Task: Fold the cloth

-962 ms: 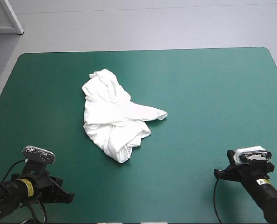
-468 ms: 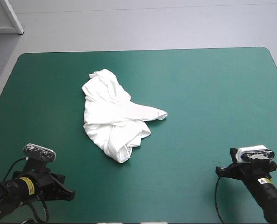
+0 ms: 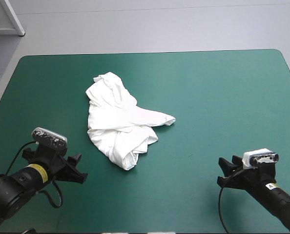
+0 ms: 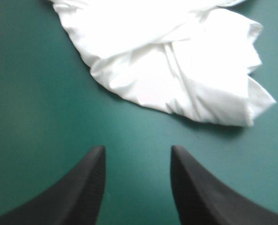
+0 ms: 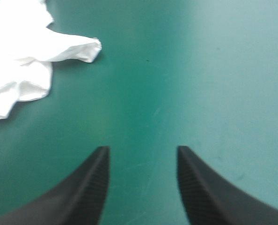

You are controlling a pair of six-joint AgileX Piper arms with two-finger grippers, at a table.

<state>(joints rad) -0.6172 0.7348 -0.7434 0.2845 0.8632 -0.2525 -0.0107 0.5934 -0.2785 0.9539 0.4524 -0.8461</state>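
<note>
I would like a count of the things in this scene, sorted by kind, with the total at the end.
T-shirt, white, crumpled: 1
End effectors, black, both open, the left end effector and the right end effector: 2
Table, teal-green cover: 1
Total: 4

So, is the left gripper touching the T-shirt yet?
Apart. The left wrist view shows a strip of bare teal-green cover between the open left gripper and the T-shirt.

1 crumpled T-shirt [image 3: 119, 122], ctr-left on teal-green cover [image 3: 223, 97]
</note>
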